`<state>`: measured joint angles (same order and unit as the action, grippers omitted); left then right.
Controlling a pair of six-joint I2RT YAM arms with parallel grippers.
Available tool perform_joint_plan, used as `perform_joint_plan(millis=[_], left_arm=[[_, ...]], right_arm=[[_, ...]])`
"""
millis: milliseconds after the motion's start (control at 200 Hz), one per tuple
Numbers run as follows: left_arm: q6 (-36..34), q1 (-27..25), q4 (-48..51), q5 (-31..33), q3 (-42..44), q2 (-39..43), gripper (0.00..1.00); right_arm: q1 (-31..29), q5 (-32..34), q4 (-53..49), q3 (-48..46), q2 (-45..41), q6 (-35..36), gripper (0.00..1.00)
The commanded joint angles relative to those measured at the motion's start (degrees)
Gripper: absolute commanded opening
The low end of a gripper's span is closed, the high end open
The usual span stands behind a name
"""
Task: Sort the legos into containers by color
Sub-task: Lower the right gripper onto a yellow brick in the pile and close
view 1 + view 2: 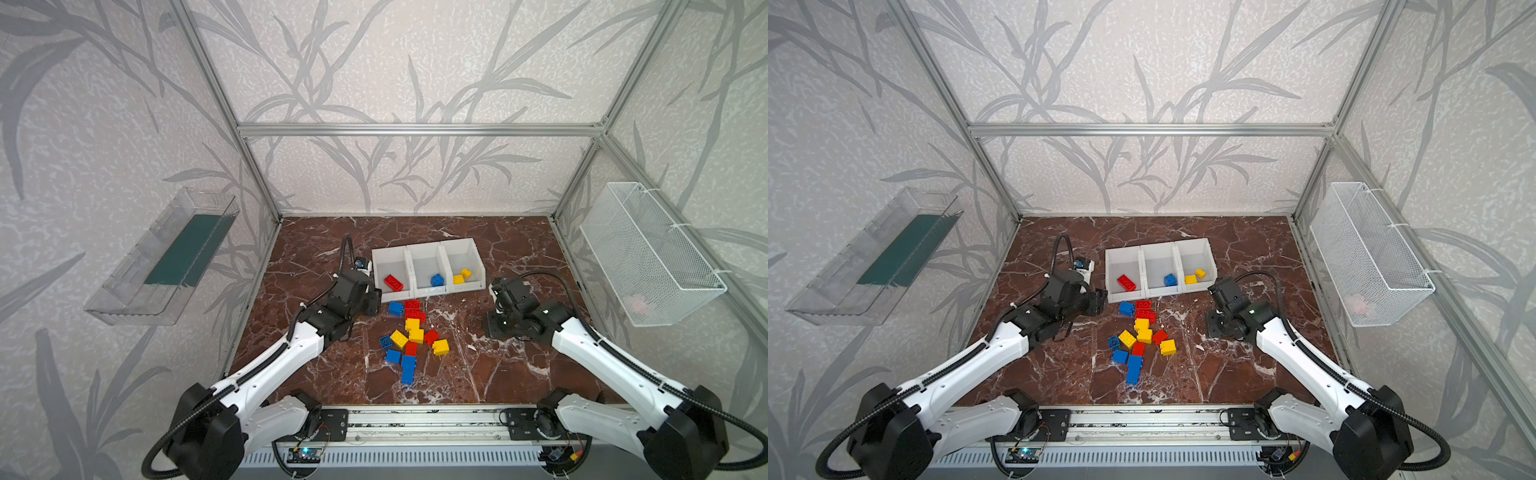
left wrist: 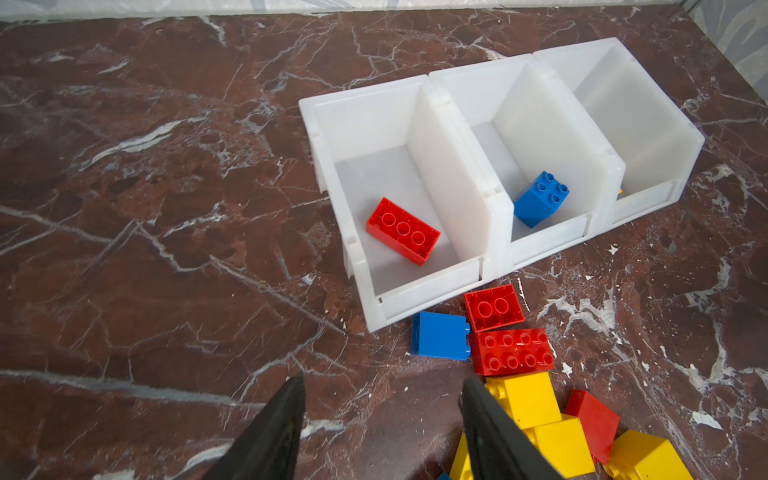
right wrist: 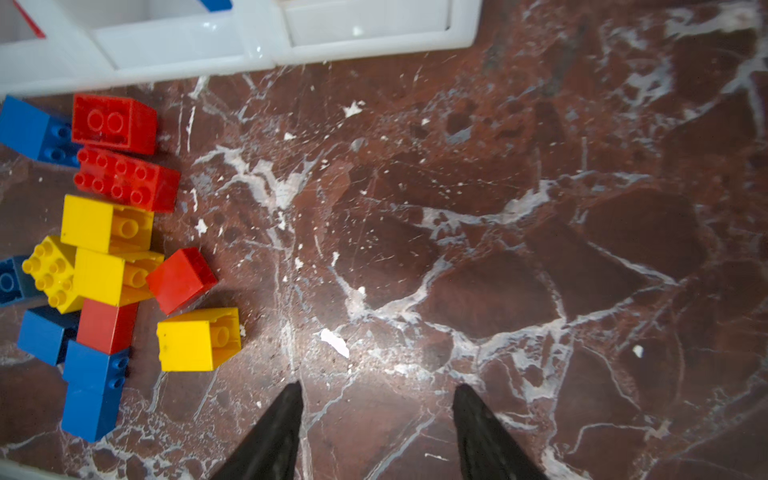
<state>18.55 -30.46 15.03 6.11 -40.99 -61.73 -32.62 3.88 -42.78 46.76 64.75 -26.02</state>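
Hovering low over the marble table (image 1: 316, 249), the left gripper (image 2: 382, 380) has its two black fingers spread moderately apart with only bare stone between them, so it holds nothing. It sits just beside the front left corner of a row of three white bins. In the left wrist view one finger overlaps a yellow brick (image 2: 530, 401) of the loose pile (image 1: 411, 336), though contact cannot be judged from that angle. The right gripper (image 3: 377, 385) is parted to a similar gap and is likewise empty, poised over bare table to the right of the pile and near the front right corner of the row. Sorted pieces already lie inside: a red brick (image 2: 403, 230) upside down in the left bin (image 2: 361, 93), a blue brick (image 2: 540, 197) in the middle bin (image 2: 478, 68), and two yellow bricks (image 1: 461, 276) in the right bin (image 1: 459, 241). The remaining red, yellow and blue bricks lie jumbled on the table in front of the bins, between the two grippers, many of them touching one another. Nearest the bins are a blue block (image 2: 440, 340) and two red ones.
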Motion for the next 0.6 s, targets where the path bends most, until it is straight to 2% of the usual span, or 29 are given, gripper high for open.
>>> perform_joint_plan(millis=[0,260,595], left_arm=[[4.3,0.3,1.6,2.4,2.6,3.4,0.63],[9.7,0.3,3.3,2.3,8.0,9.0,0.63],[12.1,0.2,4.3,1.9,10.7,12.5,0.62]], right_arm=[[-3.8,1.7,1.8,1.8,2.5,-2.4,0.59],[-13.4,1.7,4.9,6.1,12.7,-4.8,0.59],[-22.1,2.2,6.8,19.0,29.9,-6.9,0.63]])
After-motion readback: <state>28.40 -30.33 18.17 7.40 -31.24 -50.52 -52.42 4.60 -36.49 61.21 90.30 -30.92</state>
